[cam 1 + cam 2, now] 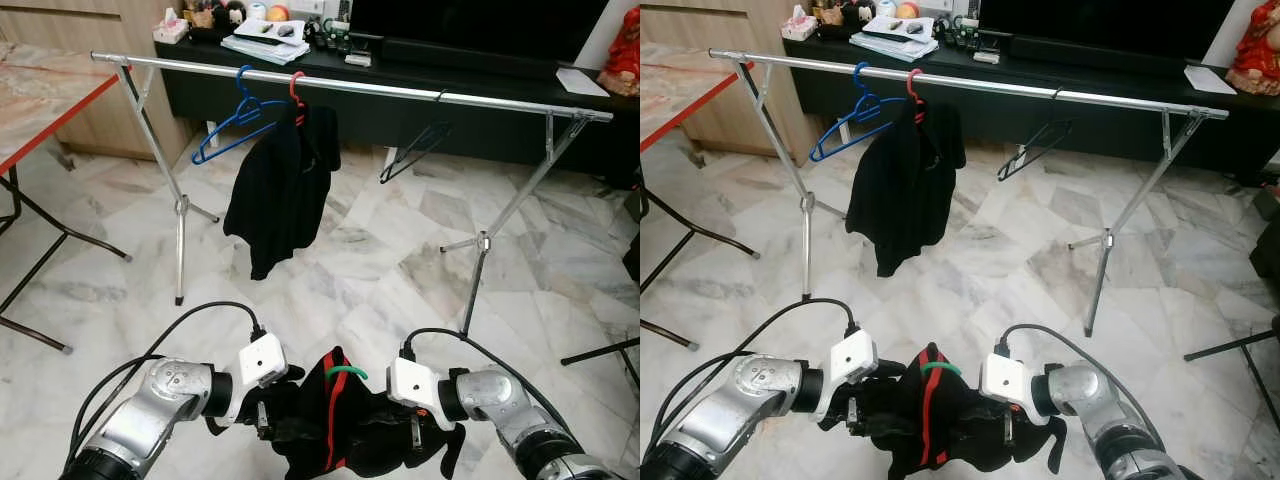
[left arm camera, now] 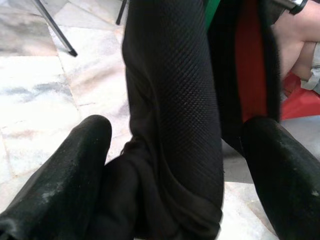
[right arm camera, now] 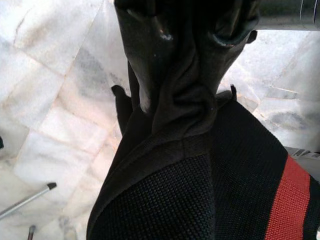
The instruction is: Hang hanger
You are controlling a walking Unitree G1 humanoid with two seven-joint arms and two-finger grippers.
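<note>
1. Left eye view, bottom centre: left pincer (image 1: 262, 418) open around and right pincer (image 1: 418, 432) closed on black garment (image 1: 335, 425) with green hanger (image 1: 345, 371).
2. Upper frame: rack rail (image 1: 400, 92) carries blue hanger (image 1: 232, 122), hung black shirt (image 1: 280, 190), black hanger (image 1: 415, 150).

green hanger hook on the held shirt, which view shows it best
The left eye view: the green hanger hook arches clear above the black-and-red garment between both grippers. The right eye view shows the same. The left wrist view catches a green sliver; the right wrist view shows fabric.

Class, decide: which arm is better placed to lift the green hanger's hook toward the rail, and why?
Probably left. The left gripper is open around the garment beside the green hanger, roughly below the rail gap; either could.
</note>
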